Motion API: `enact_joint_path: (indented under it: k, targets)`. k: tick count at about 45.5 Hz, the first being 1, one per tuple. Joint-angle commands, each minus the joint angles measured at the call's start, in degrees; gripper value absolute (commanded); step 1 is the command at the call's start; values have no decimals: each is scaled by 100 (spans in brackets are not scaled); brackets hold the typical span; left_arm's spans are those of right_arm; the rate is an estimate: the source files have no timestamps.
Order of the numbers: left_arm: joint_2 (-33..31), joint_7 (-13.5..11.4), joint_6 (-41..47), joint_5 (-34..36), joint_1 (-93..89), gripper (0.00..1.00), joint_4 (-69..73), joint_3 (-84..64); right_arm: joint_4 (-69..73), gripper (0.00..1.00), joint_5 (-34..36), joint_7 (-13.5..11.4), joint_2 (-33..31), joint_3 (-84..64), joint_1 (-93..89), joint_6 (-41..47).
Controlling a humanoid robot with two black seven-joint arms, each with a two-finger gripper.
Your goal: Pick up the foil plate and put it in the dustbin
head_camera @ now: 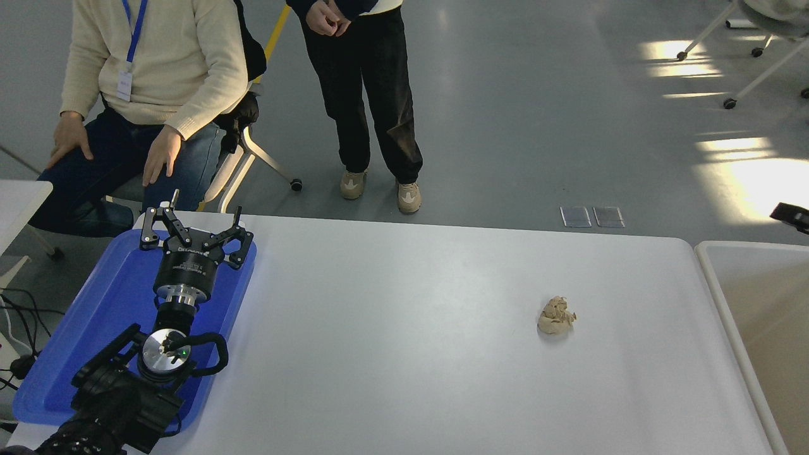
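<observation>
The foil plate is out of view. The dustbin [752,245], with a white rounded rim and beige-tan inside, stands against the table's right end at the picture's right edge, and only its left part shows. A small black piece of my right gripper [791,217] shows at the right edge, above the dustbin's far rim. My left gripper [193,226] is open and empty, parked over the blue tray at the lower left.
A flat blue plastic tray [95,316] lies at the table's left end under my left arm. A small beige paper wad [555,316] lies right of the table's middle. One person sits and another stands beyond the table's far left edge.
</observation>
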Motion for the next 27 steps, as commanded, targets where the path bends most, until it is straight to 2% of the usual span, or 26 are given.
enact_joint_path:
  k: [1,13,27]
  targets:
    - [0,9,-5,0,-1,100,-1,4,1867,100,-587,-11,-136,-537,1285,-25]
    - [0,9,-5,0,-1,100,-1,4,4231,100,-596,-2,-13,-1600,3061,-34]
    - [0,9,-5,0,-1,100,-1,4,5893,100,-500,42,804,-2225,4599,124]
